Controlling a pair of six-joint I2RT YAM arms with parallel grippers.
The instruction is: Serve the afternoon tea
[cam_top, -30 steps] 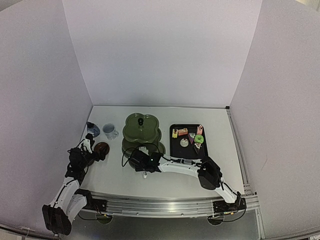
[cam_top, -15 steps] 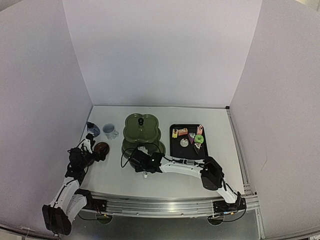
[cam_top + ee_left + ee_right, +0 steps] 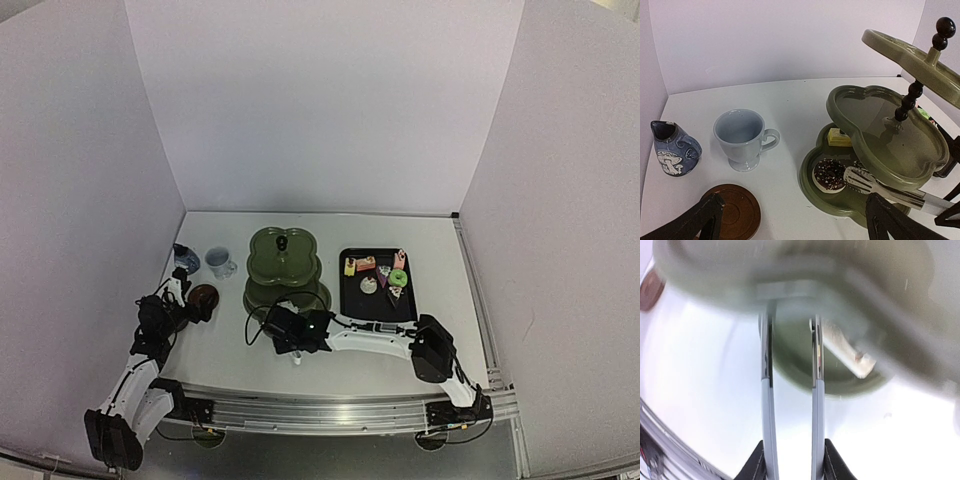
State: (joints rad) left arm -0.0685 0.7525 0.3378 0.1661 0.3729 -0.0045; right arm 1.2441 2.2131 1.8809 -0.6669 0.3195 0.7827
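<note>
The olive-green three-tier stand [image 3: 285,262] stands mid-table. On its bottom tier lie a chocolate doughnut [image 3: 830,175] and a yellow cake [image 3: 840,137]. My right gripper [image 3: 292,334] is shut on the metal tongs [image 3: 880,186], whose tips lie over the bottom tier just right of the doughnut, with nothing between them. In the right wrist view the two tong arms [image 3: 816,390] run up under the blurred stand [image 3: 805,275]. My left gripper [image 3: 792,225] is open above the brown coaster [image 3: 732,212]. A light blue cup [image 3: 740,135] stands behind it. Several cakes [image 3: 380,272] remain on the black tray [image 3: 350,295].
A dark blue jug with a mushroom pattern [image 3: 672,150] stands at the far left near the side wall. White walls close in the table on three sides. The metal rail with the arm bases [image 3: 330,410] runs along the near edge.
My right arm has shifted slightly toward the near edge and to the right, taking the tongs with it. The left arm has not moved.
</note>
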